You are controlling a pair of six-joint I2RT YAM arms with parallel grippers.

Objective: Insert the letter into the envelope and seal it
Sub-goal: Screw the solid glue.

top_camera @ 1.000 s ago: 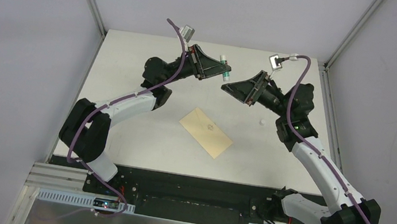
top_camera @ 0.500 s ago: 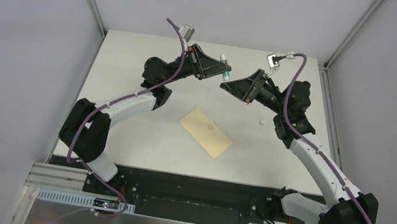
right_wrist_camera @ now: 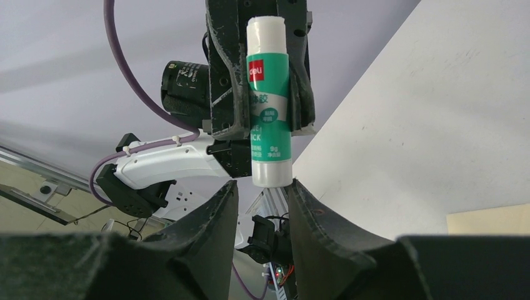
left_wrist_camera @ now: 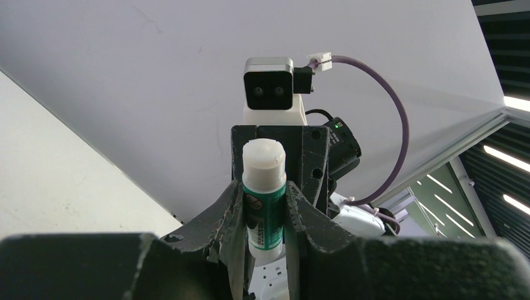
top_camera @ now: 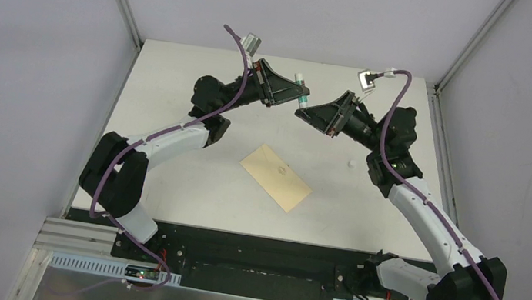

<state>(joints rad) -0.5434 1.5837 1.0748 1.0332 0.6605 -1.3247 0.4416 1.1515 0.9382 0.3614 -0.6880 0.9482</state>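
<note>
The left gripper pinches the single glue stick mid-body and holds it aloft, likely so the right gripper, its fingers spread either side of the stick's free end, can turn the knob. One envelope lies flat mid-table between the arms; no separate letter shows.

Soft even light washing my table, my right fingers blurring dark near the lens, strip lights glaring beyond my left gripper.
</note>
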